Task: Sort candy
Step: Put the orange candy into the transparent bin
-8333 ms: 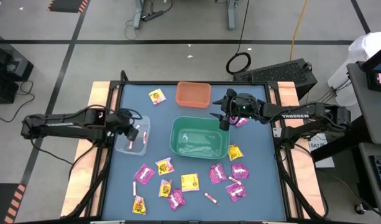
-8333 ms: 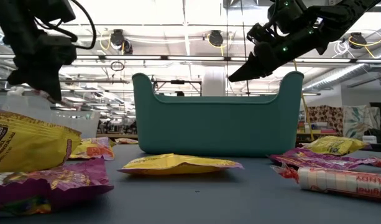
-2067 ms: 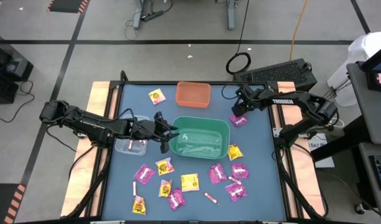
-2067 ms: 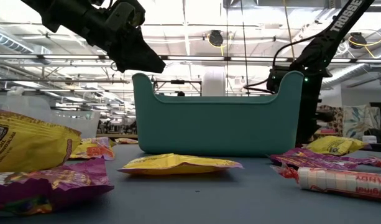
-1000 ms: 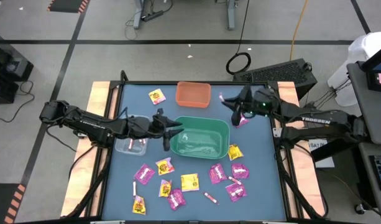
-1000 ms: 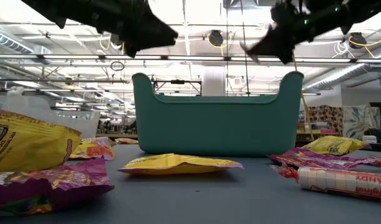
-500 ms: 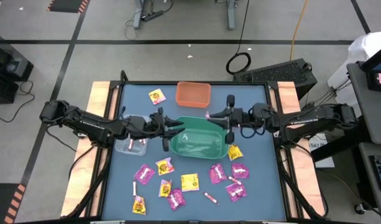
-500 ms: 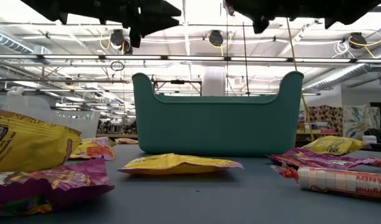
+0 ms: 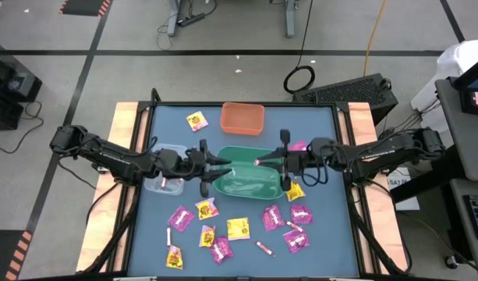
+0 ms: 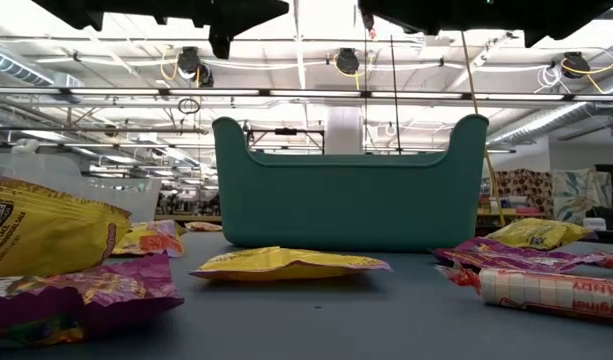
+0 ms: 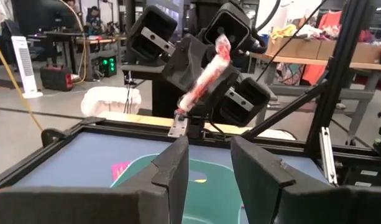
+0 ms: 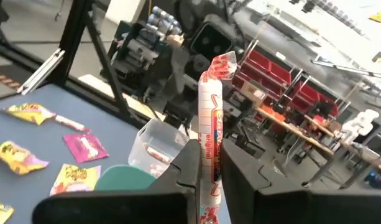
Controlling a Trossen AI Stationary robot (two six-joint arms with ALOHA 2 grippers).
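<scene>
Stick [image 12: 210, 155] in right claw [image 9: 260, 161]

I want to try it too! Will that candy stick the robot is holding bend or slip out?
Probably stiff: the candy stick stands straight above the right claw without drooping. Its wrapper looks smooth, so it might slip. It looks light and round, so likely rolls if dropped.

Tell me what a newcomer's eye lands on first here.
The two arms meet nose to nose over the green bin at the table's middle: the right gripper clamps a pink-white candy stick, and the left gripper faces it with jaws open. Nearer the front edge lies a scatter of magenta and yellow candy packets.
</scene>
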